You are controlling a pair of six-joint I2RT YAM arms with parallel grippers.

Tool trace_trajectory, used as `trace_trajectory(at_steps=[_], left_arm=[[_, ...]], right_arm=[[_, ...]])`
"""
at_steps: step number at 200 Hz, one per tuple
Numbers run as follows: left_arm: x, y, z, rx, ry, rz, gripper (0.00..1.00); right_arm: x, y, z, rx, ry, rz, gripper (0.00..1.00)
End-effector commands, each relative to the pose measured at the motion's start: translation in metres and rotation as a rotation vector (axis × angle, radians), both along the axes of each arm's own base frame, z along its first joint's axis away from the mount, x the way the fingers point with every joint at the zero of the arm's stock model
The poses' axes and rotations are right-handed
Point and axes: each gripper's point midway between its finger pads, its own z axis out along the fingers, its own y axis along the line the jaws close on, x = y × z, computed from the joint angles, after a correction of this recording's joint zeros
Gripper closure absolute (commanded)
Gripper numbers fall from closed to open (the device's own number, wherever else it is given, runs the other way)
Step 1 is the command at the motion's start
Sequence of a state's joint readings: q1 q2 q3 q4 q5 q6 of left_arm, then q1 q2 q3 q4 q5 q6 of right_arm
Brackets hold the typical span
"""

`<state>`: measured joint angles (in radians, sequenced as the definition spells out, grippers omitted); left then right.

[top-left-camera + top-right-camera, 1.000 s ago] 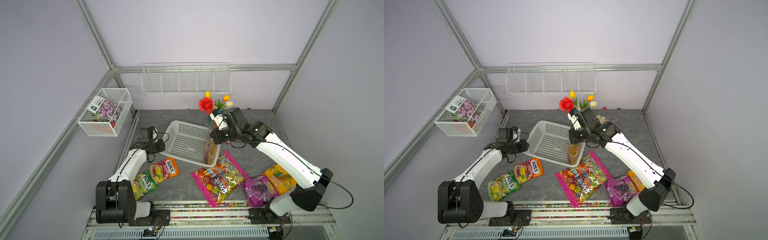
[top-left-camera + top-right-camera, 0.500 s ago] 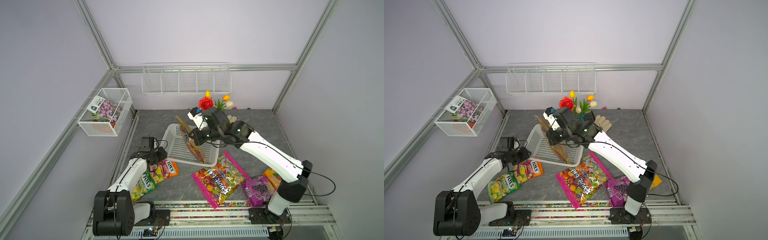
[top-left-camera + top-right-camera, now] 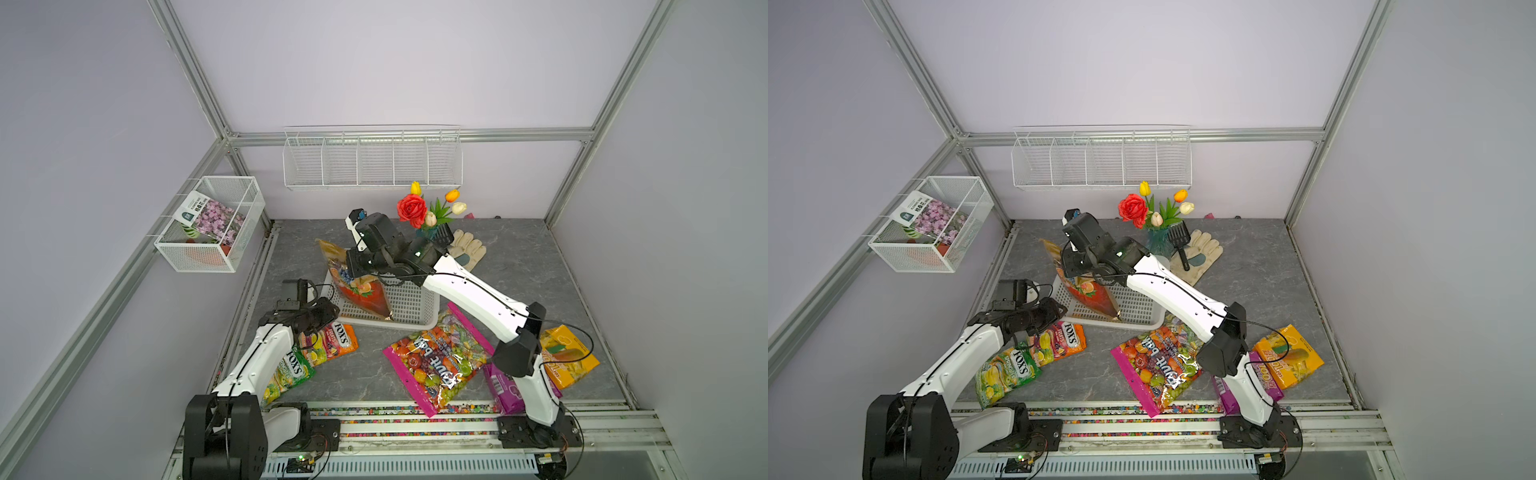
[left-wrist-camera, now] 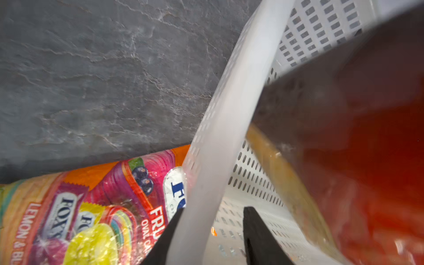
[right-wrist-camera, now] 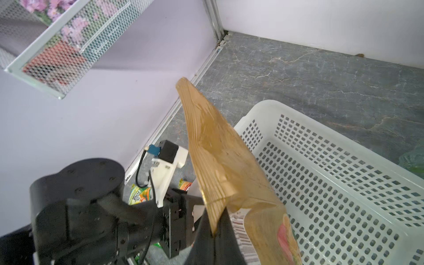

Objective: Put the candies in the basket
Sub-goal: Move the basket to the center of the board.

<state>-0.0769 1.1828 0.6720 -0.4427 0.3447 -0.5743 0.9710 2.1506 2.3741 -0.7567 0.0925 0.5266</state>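
My right tool (image 5: 214,226) is clamped on the upper edge of the red-gold fruit bag (image 3: 365,293). The bag hangs tilted, its lower end down inside the basket (image 3: 399,325). My left tool (image 4: 213,210) has its 2 fingers apart, straddling the basket's rim. The orange FOX'S bag (image 4: 103,195) lies on the desk (image 4: 91,68) just beside that rim.

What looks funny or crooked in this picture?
The red-gold candy bag hangs tilted over the basket instead of lying flat, with its top poking high above the rim. The right gripper is pinching it. The left gripper has one finger on each side of the basket's rim.
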Motion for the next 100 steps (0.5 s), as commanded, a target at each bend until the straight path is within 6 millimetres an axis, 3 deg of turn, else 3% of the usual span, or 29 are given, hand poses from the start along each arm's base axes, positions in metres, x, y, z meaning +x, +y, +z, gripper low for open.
trace_trajectory(at_steps=[1,100], left_arm=[[0.000,-0.009,0.004,-0.046,-0.009,-0.017,0.55],[0.002,-0.014,0.014,-0.091,-0.030,-0.018,0.52]], right_arm=[[0.020,0.001,0.087,0.264,-0.128,-0.134,1.00],[0.030,0.018,0.090,0.408,-0.129,-0.293,1.00]])
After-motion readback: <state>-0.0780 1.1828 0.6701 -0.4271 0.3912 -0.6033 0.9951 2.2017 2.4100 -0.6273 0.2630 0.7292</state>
